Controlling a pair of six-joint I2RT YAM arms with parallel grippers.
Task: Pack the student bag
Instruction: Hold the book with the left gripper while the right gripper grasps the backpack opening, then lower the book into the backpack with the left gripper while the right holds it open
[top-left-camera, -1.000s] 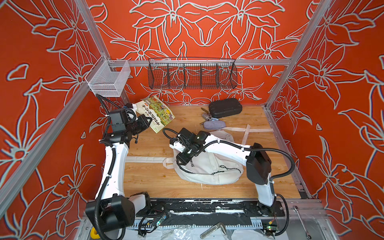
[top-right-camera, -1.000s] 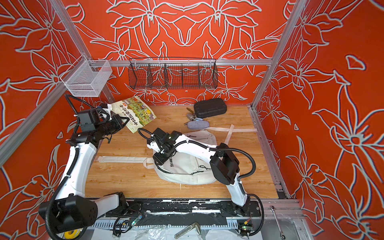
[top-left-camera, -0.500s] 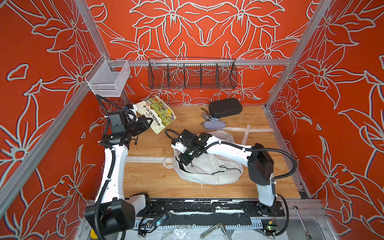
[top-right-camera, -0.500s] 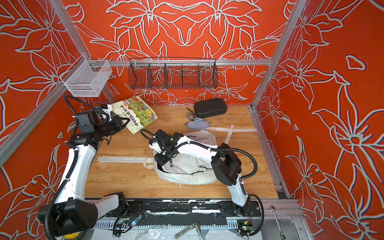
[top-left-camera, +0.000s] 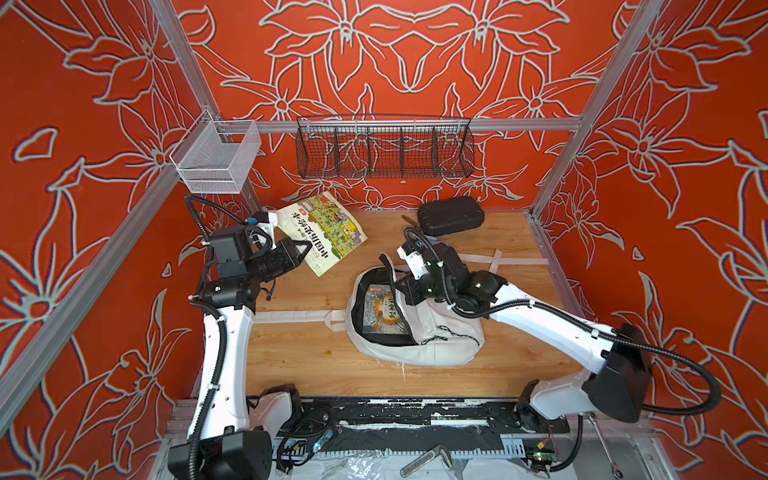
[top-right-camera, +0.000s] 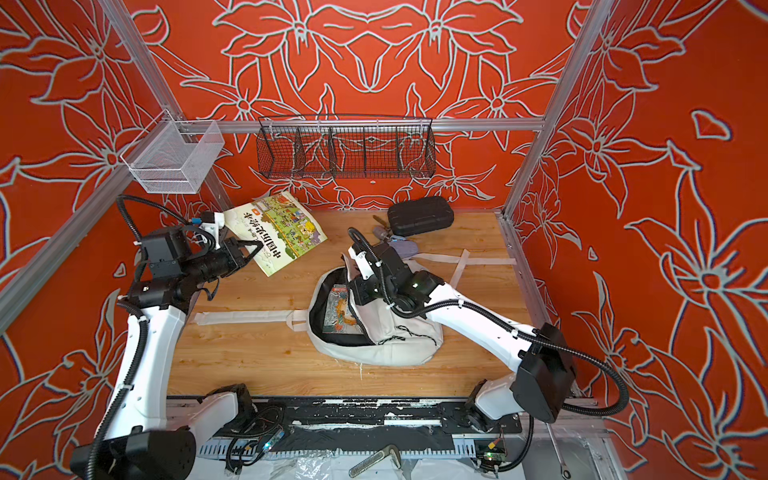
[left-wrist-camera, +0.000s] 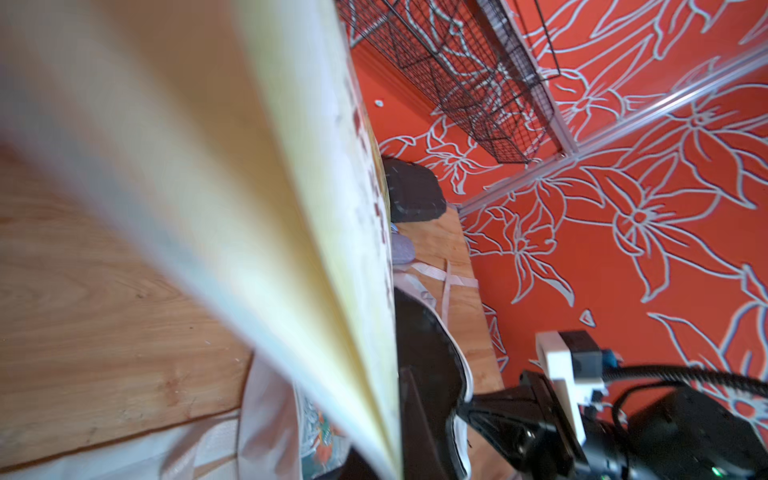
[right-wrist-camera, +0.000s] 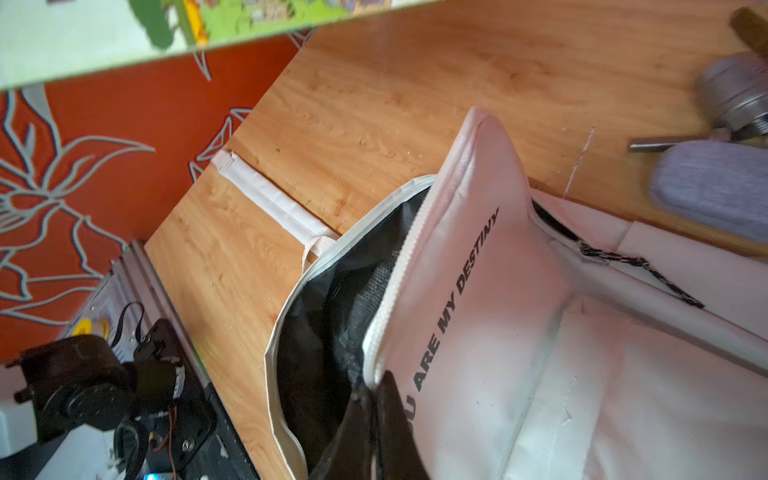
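Your right claw (right-wrist-camera: 376, 415) is pinched shut on the flap of the student bag (top-left-camera: 440, 340), which lies in the middle of the worktop (top-left-camera: 316, 361). Your left claw (top-left-camera: 306, 248) is clamped on a picture book (top-left-camera: 328, 228) over the far left corner.

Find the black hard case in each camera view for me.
In a top view: black hard case at the table's back.
In a top view: case there too.
Left wrist: case beyond the picture book.
Right wrist: not in it.
Shared landmark: white backpack.
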